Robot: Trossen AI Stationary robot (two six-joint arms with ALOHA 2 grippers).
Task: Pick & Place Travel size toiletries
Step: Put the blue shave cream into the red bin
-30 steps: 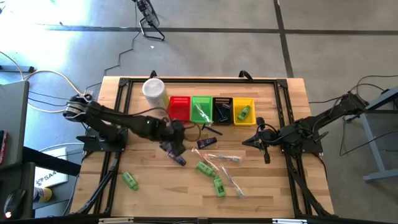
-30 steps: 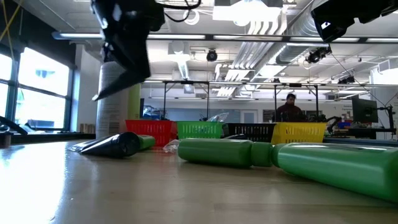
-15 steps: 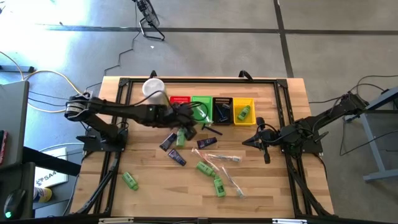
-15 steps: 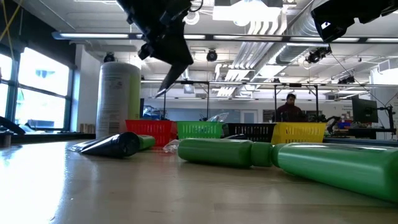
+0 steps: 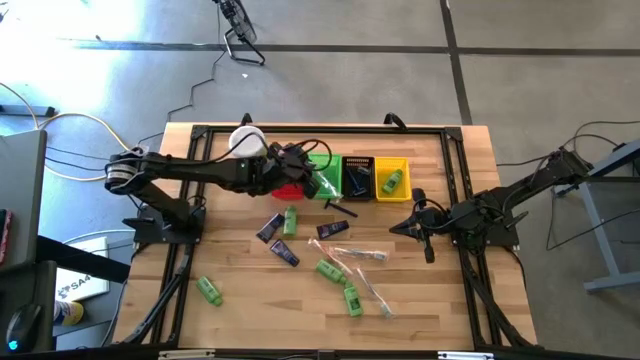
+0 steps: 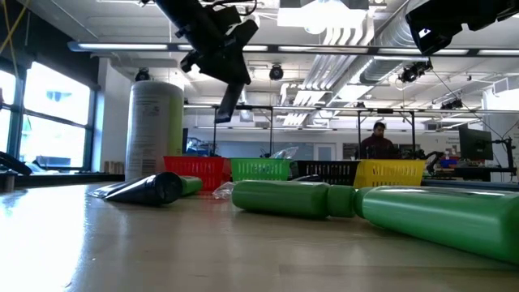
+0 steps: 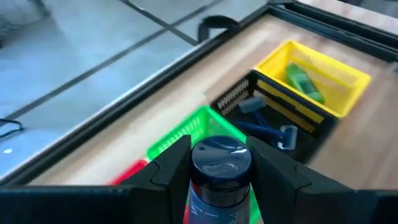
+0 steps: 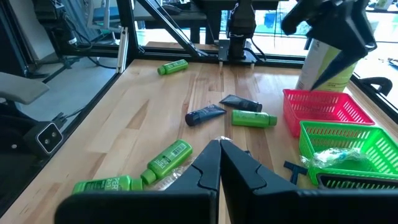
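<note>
Wooden table [image 5: 200, 320] still strewn with toiletries, a dark tube [image 7: 220, 180] is clamped in the left gripper [image 5: 290, 170] above the red basket [image 5: 288, 190], apparently for sorting, while the right gripper [image 5: 408, 228] is kept closed and empty.

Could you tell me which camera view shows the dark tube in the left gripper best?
The left wrist view: the dark tube fills the gap between the left gripper's fingers. The low view shows it hanging as a dark sliver; the high view hides it among the arm; the right wrist view shows only a silhouette.
</note>
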